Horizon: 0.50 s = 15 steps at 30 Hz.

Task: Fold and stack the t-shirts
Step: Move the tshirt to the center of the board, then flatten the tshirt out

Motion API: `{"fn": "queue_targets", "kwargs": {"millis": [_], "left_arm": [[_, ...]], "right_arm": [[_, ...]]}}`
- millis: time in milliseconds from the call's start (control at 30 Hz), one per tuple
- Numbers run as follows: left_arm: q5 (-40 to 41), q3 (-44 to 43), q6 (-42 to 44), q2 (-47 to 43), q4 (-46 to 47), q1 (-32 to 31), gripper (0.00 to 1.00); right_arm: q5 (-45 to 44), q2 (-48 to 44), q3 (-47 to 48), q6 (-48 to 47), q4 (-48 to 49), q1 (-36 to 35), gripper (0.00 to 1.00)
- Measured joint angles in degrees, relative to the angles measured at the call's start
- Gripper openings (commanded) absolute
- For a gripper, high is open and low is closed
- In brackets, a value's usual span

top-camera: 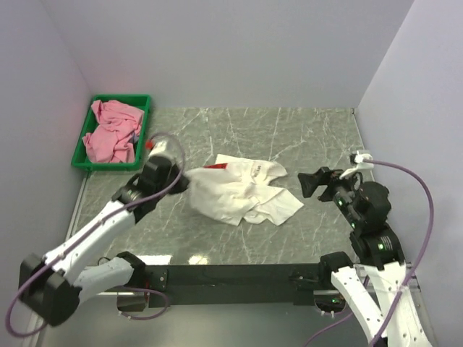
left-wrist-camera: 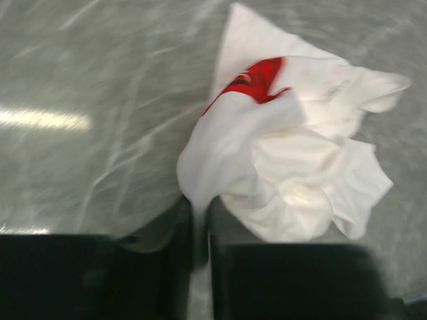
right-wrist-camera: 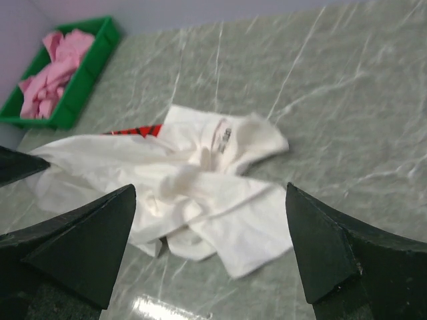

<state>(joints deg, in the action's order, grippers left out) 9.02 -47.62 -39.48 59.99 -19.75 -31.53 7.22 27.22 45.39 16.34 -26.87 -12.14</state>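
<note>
- My left gripper has its jaws drawn almost together, with a thin fold of the white t-shirt pinched between them. In the left wrist view the cloth runs down through the narrow gap.
- Seen from above, the pinched part is the shirt's left edge. From there the fabric spreads away from the gripper in a crumpled heap.
- My right gripper stands wide with nothing between the jaws. It sits off the shirt's right side and points towards it, and as far as I can tell it is not touching the cloth.
- The white t-shirt lies bunched near the middle of the marble-patterned table, between the two grippers. A patch of its red print shows on the far-left side, and the collar with its label faces up.
- The pink t-shirt sits crumpled in the green tray at the table's far-left corner, well apart from the white one.
</note>
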Motion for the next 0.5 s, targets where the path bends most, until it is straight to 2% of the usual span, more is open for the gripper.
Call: {"fn": "queue_targets", "kwargs": {"millis": [100,167,267,400,500], "left_arm": [[2.03,10.71,-3.82,-8.17,-2.51,5.57,0.43],[3.48,13.68,-5.73,-12.13,-3.76,9.84,0.71],[3.69,13.29,-4.83,-13.57,-3.48,10.82,0.87],[0.50,8.57,-1.68,-10.91,-3.87,10.05,0.89],[-1.09,2.16,0.50,-5.07,-3.65,3.82,0.88]], "right_arm": [[2.93,5.66,0.00,2.05,-0.39,0.00,0.99],[5.25,11.19,0.00,3.43,-0.68,-0.28,0.99],[5.68,19.30,0.09,4.72,-0.98,-3.41,0.98],[5.25,30.12,0.42,6.49,-0.85,-8.41,0.92],[3.58,35.39,0.42,7.91,-0.11,-8.72,0.86]]}}
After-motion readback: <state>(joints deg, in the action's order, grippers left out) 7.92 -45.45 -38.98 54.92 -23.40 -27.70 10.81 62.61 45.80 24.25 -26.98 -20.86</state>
